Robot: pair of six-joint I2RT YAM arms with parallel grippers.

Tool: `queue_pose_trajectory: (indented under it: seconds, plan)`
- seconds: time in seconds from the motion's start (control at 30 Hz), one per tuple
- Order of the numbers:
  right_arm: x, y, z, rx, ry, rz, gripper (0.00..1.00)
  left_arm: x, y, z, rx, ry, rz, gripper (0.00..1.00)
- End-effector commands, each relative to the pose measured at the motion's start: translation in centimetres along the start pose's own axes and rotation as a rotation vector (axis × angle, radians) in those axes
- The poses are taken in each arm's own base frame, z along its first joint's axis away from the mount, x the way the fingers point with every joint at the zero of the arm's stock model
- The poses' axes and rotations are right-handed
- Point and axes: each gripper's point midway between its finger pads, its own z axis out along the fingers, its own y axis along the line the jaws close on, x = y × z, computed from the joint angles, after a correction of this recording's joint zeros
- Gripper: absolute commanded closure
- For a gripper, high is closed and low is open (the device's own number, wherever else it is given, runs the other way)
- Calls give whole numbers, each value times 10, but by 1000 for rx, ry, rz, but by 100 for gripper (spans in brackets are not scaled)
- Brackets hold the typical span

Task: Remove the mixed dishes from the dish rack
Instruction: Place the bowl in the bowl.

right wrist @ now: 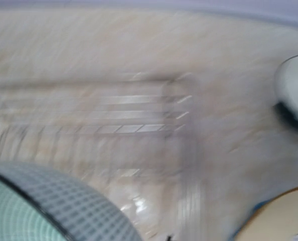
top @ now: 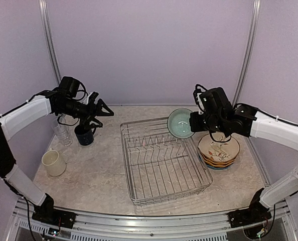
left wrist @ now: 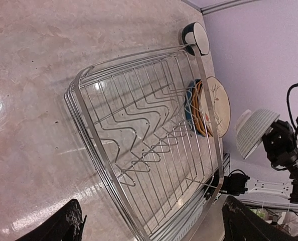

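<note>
The marbled beige worktop (top: pixel 101 175) carries everything. At its middle sits the dish rack (top: pixel 164 163), a big silver wire basket with low sides and rows of zigzag prongs, set slightly askew.

Just right of the rack, a stack of plates (top: pixel 218 150) rests on the worktop. The cream floral plate is on top, with yellow and blue rims showing under it.

The small teal bowl (top: pixel 179 123) is in the air over the rack's far right corner. It is tipped on edge, with its teal inside facing the top camera and its grey checked outside showing in the left wrist view. The right hand (top: pixel 193 122) is clamped on its rim.

At the worktop's left side, the cream mug (top: pixel 53 163) stands upright, nearest the arms' bases. Farther back the navy mug (top: pixel 84 135) stands upright too. The left hand (top: pixel 104 116) hangs just above and to the right of it, fingers (left wrist: pixel 63 223) spread wide and gripping nothing.

A clear glass tumbler (top: pixel 62 134) stands just left of the navy mug.

The right wrist view is blurred, showing only part of the bowl, faint rack wires, a plate edge and a white and navy dish at the right edge.
</note>
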Motion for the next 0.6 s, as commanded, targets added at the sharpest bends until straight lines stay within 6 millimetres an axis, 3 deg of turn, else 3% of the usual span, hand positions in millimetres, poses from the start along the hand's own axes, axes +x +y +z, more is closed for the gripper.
queue_pose_trajectory:
  seconds: [0.0, 0.17, 0.27, 0.5, 0.57]
  plan:
    - [-44, -46, -19, 39, -145, 69, 100, -3, -15, -8, 51, -30, 47, 8]
    - [-68, -121, -37, 161, -243, 205, 100, -3, -11, -7, 45, -35, 46, 8]
    - [-68, -170, -44, 248, -283, 317, 100, -1, -14, -5, 62, -20, 42, 8]
    - [-30, -282, -21, 304, -257, 622, 100, 1, -22, -8, 70, -24, 67, 7]
    - [-16, -302, -8, 324, -236, 676, 100, 3, -24, -8, 69, -28, 77, 7]
